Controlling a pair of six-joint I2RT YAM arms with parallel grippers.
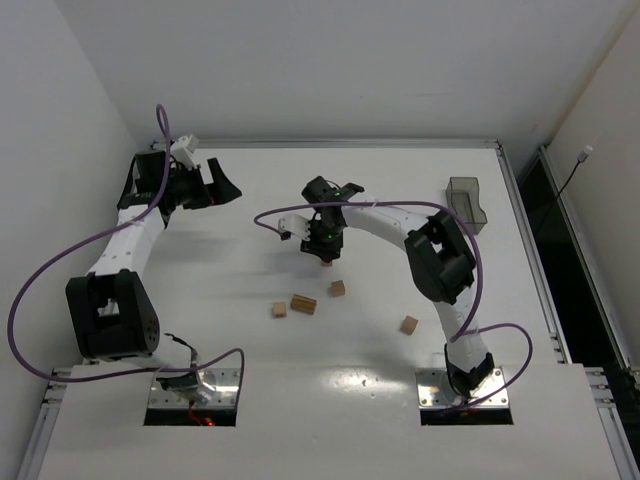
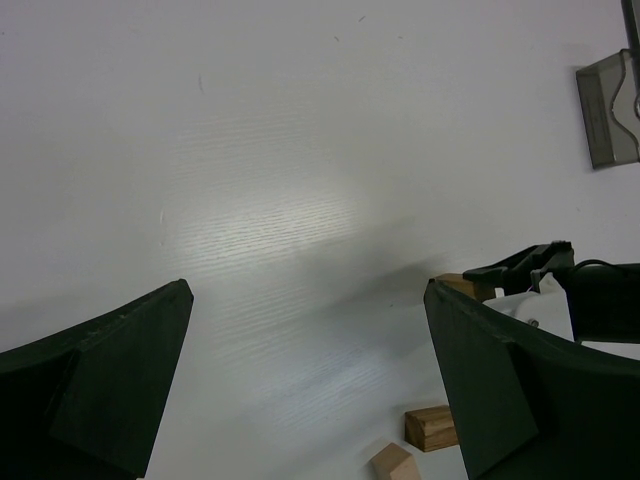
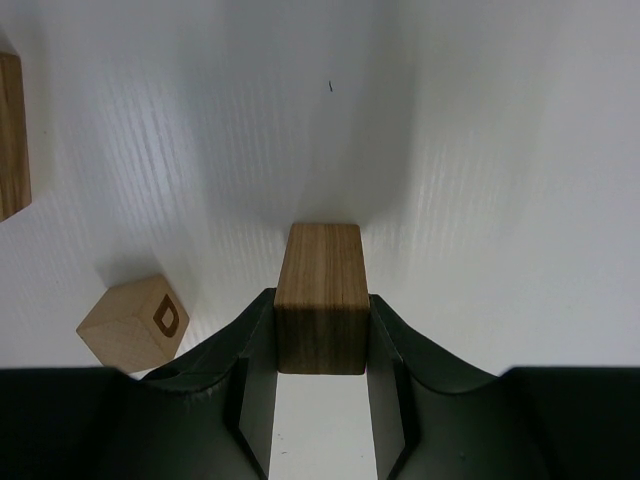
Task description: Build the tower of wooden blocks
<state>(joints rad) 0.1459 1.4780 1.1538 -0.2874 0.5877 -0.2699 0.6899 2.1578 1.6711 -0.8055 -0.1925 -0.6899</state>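
Note:
My right gripper [image 1: 325, 250] is shut on a brown oblong wood block [image 3: 322, 270], held at or just above the table's middle; I cannot tell if it touches. That block also shows in the top view [image 1: 327, 263]. Loose wood blocks lie nearer the arms: a cube [image 1: 338, 288], an oblong block [image 1: 303, 303], a small cube [image 1: 279, 310] and a cube [image 1: 409, 324]. A cube marked "D" [image 3: 133, 322] lies left of the right gripper [image 3: 322, 318]. No tower stands anywhere. My left gripper [image 1: 215, 185] is open and empty at the far left, also in its wrist view [image 2: 308, 290].
A dark grey translucent box [image 1: 468, 200] stands at the far right and shows in the left wrist view [image 2: 610, 110]. Two blocks [image 2: 432, 427] [image 2: 392, 463] lie by the left gripper's right finger. Purple cables loop over both arms. White walls enclose the table.

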